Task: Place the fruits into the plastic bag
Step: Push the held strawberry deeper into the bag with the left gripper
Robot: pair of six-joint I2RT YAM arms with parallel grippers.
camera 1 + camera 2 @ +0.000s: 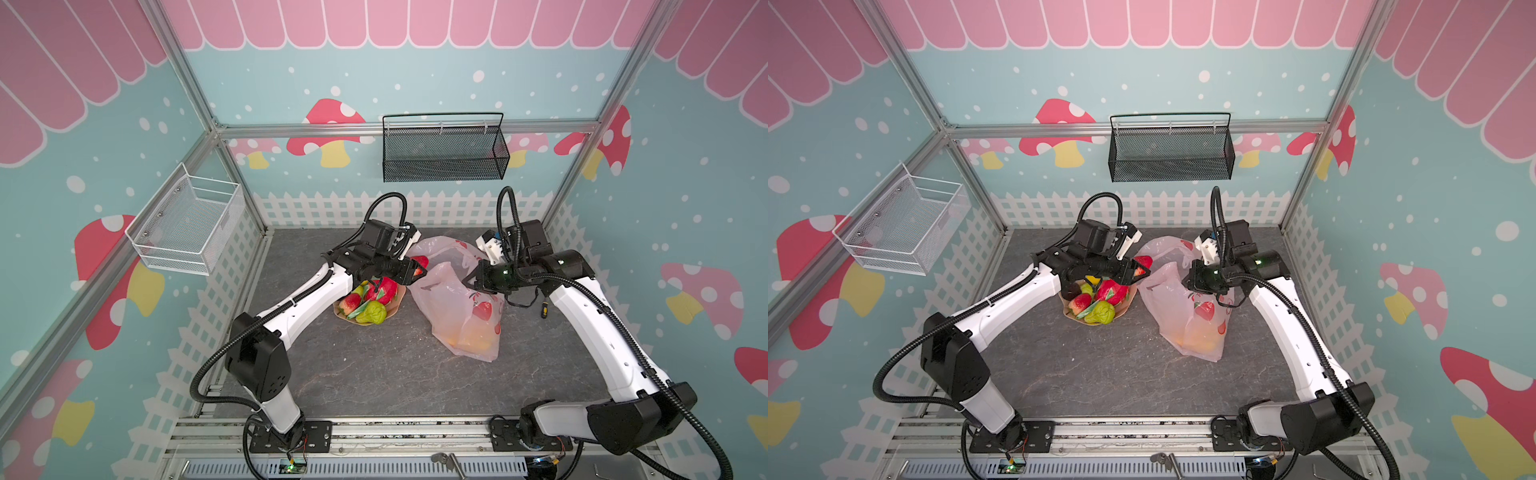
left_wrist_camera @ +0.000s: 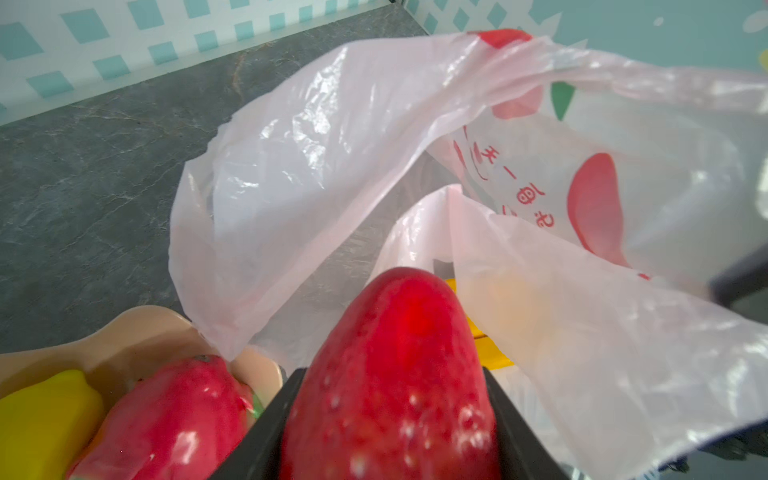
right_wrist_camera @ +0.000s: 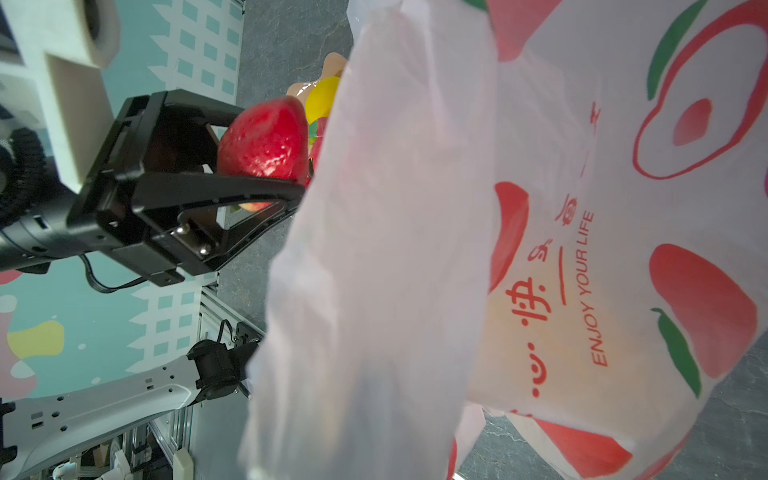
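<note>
Grey, stone-veined tabletop (image 1: pixel 374 374) floors a booth papered teal with pink mushrooms and a white picket fence. A black mesh basket (image 1: pixel 444 153) hangs on the wall at twelve o'clock, a white mesh basket (image 1: pixel 187 224) at ten. Near the table's middle the left gripper (image 1: pixel 417 268) clamps a red strawberry (image 1: pixel 420 262) just beside the mouth of the plastic bag (image 1: pixel 457 307), which lies at one o'clock with orange fruit (image 1: pixel 469 338) showing through its film. The right gripper (image 1: pixel 471 277), jaws pressed together, pinches the bag's rim. More fruits (image 1: pixel 370 299) fill the tan dish (image 1: pixel 401 301) at the bag's nine o'clock.
</note>
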